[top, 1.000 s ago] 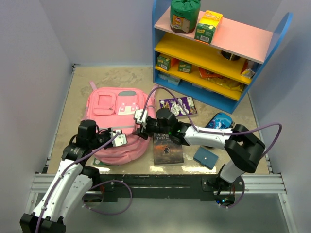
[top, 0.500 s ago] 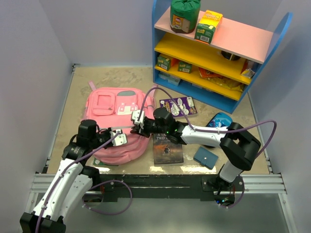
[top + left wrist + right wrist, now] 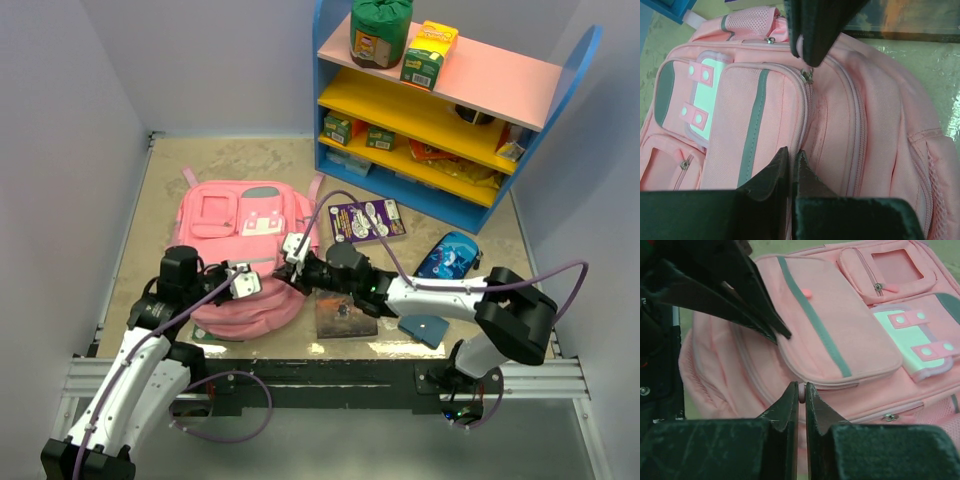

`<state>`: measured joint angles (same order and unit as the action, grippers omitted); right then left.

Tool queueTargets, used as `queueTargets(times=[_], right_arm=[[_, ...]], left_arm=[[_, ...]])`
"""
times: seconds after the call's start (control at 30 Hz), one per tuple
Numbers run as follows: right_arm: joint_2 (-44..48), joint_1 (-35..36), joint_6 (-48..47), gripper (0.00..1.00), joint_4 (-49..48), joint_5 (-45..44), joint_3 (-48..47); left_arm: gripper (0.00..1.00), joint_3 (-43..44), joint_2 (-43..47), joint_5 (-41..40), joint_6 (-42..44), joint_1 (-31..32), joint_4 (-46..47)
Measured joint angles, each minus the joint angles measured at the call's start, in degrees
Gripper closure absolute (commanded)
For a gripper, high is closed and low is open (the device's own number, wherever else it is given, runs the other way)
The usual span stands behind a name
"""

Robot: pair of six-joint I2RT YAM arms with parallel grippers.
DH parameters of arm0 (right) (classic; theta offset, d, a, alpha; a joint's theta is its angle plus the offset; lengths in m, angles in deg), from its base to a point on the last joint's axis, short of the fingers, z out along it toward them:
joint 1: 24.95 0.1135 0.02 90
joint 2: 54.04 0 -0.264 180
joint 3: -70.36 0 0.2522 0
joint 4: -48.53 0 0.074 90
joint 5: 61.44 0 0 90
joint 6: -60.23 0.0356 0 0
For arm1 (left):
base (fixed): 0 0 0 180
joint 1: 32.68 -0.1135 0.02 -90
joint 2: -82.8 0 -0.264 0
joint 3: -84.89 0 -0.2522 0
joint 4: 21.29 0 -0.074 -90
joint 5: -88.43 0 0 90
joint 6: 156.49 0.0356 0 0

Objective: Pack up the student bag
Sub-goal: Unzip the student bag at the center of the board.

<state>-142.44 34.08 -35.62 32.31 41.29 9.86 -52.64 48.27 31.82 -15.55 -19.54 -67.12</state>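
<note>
Right gripper [image 3: 801, 388] pinches the zipper pull at the edge of the student bag's front pocket [image 3: 840, 335]; left gripper [image 3: 790, 159] nearly closed, tips touching the bag.

Both arms bend in toward the lower middle of the frame, left gripper [image 3: 249, 283] and right gripper [image 3: 293, 250] nearly nose to nose, each with jaws pinched together.

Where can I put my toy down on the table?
Free: the table behind the student bag, left of the shelf. Crowded: right of the bag, where the booklet, pencil case, book and blue pad lie close together.
</note>
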Motion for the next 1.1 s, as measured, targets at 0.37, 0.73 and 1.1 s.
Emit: queueTargets(times=[0.37,0.73,1.1], right_arm=[[-1.2,8.7,7.9,1.0,-4.7,-13.8,1.4],[-7.3,10.2,11.4,1.0,-5.6,-19.0,-6.2],[-9.7,11.0,14.1,1.0,-2.1,-24.0,-7.9]], left_arm=[[0.9,0.8,-1.1,0.5,-3.2,0.0,-0.3],[0.43,10.4,-4.6,-4.4,-6.6,-0.2,-3.8],[0.25,14.8,-9.4,-12.7,-4.9,-4.7,-2.7]])
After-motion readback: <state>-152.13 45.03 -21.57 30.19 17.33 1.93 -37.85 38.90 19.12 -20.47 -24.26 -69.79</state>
